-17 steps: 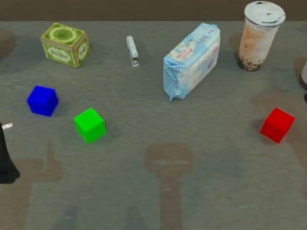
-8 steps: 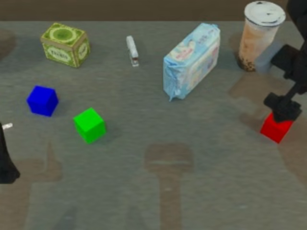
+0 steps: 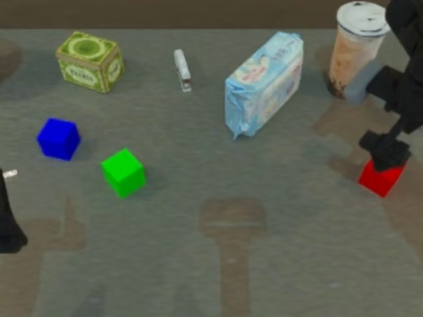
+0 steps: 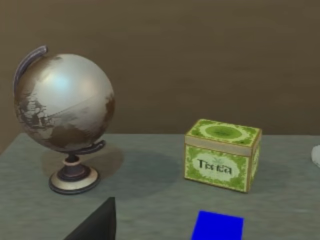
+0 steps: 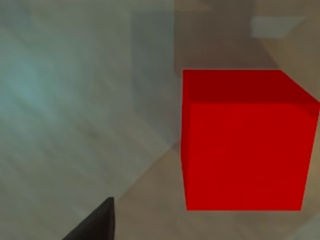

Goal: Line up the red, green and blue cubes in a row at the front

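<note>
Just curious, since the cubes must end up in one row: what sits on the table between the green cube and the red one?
Nothing: in the top view, bare table runs from the green cube to the red cube.

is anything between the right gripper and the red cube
Nothing visible. In the top view the right gripper hangs directly over the red cube, covering its rear part, and the right wrist view shows the cube close up with only bare table around it. The cup stands farther back.

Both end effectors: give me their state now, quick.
Left end effector: parked at the table's left edge; cannot be told.
Right end effector: over the red cube; cannot be told.
</note>
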Robot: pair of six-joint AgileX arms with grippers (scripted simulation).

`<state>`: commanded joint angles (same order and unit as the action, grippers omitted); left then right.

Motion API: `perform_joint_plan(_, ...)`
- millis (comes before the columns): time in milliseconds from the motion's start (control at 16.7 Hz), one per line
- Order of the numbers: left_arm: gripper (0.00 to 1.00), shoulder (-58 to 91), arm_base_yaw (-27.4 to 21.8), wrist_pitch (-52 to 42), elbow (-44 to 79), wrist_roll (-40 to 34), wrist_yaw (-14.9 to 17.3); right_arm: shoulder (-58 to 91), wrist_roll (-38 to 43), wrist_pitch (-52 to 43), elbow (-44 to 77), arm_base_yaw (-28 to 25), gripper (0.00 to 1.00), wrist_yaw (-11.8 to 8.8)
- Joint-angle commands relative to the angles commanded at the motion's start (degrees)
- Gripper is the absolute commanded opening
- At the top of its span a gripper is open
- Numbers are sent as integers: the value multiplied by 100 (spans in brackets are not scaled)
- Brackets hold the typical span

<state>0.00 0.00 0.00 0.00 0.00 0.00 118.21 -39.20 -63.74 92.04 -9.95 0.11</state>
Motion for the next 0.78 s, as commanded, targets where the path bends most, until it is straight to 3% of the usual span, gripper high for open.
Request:
perform_joint_plan(180,100,0,0,0,0,0,0,92,-9,230,-169,-22,100,1)
perform_joint_plan(540,100,0,0,0,0,0,0,650,14,1621,-942,-38,100,5)
perform_joint_plan(780,100,0,0,0,0,0,0,733,13,1753,-1028,-41,100,6)
